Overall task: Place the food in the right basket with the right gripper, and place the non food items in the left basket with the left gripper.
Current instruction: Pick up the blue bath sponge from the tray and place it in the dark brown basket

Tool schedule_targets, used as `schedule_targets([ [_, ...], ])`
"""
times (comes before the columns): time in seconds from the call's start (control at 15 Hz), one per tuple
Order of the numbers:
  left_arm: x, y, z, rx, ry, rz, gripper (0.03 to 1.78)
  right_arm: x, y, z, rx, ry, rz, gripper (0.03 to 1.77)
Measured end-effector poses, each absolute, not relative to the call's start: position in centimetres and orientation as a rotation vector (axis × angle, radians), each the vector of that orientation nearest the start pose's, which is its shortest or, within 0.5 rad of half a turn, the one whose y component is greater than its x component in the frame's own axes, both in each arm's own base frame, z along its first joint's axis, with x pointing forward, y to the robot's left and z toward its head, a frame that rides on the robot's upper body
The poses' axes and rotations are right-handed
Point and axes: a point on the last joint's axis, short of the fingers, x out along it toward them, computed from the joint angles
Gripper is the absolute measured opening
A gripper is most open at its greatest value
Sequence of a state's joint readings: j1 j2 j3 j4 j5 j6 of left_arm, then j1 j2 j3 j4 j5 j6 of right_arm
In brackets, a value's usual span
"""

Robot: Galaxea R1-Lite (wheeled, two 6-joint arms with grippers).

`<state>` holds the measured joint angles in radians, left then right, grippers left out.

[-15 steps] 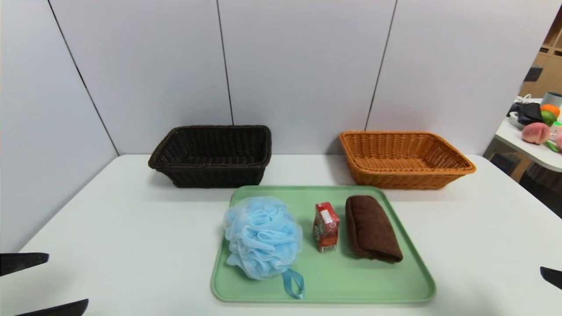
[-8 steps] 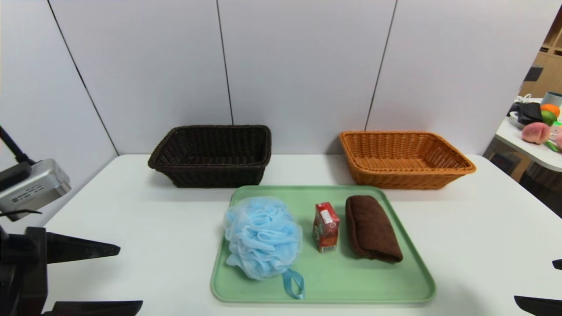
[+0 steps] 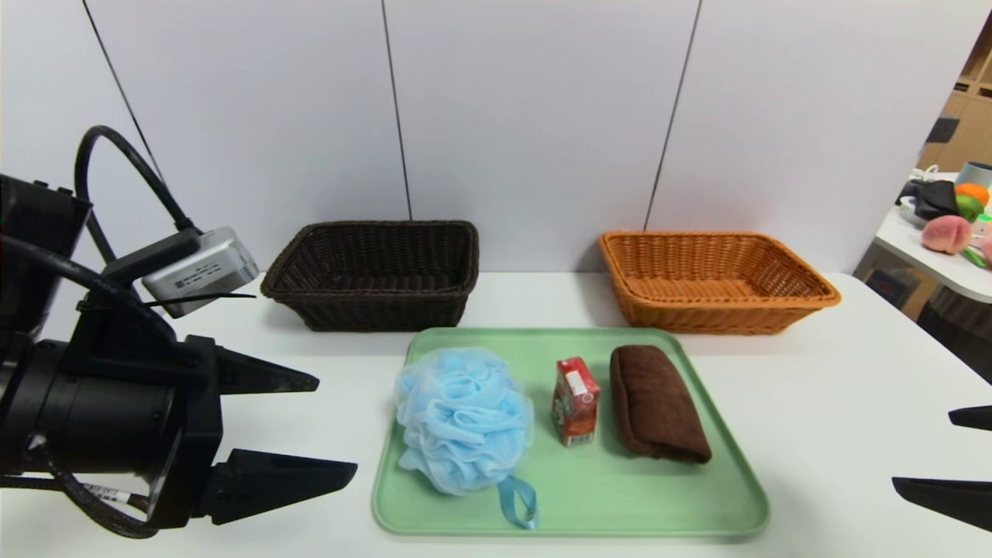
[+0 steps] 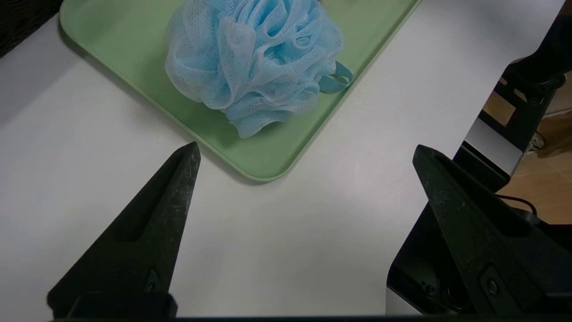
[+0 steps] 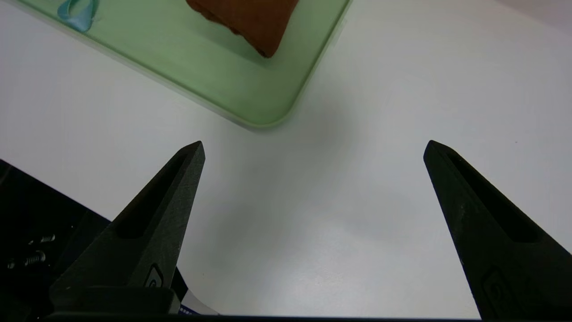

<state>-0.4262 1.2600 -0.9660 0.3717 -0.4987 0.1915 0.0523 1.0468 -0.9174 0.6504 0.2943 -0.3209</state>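
A green tray (image 3: 697, 496) lies mid-table. On it, from left to right, are a light-blue bath puff (image 3: 463, 418), the small red carton of food (image 3: 575, 401) standing upright, and a rolled dark brown towel (image 3: 656, 403). Behind the tray stand the dark brown left basket (image 3: 375, 273) and the orange-tan right basket (image 3: 711, 280), both with nothing in them. My left gripper (image 3: 338, 425) hovers open just left of the tray, its tips pointing at the puff (image 4: 254, 58). At the right edge, my right gripper (image 3: 926, 451) is open over bare table, with the towel's end (image 5: 246, 20) ahead.
The white table (image 3: 253, 324) ends at grey wall panels behind the baskets. At the far right a second table (image 3: 930, 256) holds fruit and clutter. The tray corner (image 4: 263, 172) lies between and ahead of my left fingertips.
My left arm has swung in from the lower-left corner toward the tray, now showing its wrist and camera. The right gripper's fingers have edged further into view. The objects stay put.
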Motion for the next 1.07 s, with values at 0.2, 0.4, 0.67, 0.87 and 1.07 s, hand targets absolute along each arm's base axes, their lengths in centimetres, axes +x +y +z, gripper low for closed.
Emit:
schedule_targets([
  [0.2, 16.1, -9.4, 24.7, 0.128, 0.626, -0.98, 1.69, 11.1, 1.2, 24.9, -0.209, 0.7, 0.443, 1.7],
  [0.4, 16.3, -9.9, 25.3, 0.112, 0.628, -0.989, 1.69, 11.7, 1.1, 25.0, -0.201, 0.709, 0.434, 1.7],
  [0.67, 16.4, -10.5, 25.6, 0.085, 0.644, -0.981, 1.69, 12.1, 1.1, 24.8, -0.199, 0.724, 0.434, 1.7],
  [0.87, 17.6, -11.8, 25.5, 0.075, 0.688, -0.876, 1.69, 12.2, 1.2, 24.8, -0.198, 0.726, 0.437, 1.7],
  [1.07, 19.6, -14.3, 25.3, 0.057, 0.73, -0.713, 1.69, 12.2, 1.2, 24.8, -0.198, 0.724, 0.435, 1.7],
])
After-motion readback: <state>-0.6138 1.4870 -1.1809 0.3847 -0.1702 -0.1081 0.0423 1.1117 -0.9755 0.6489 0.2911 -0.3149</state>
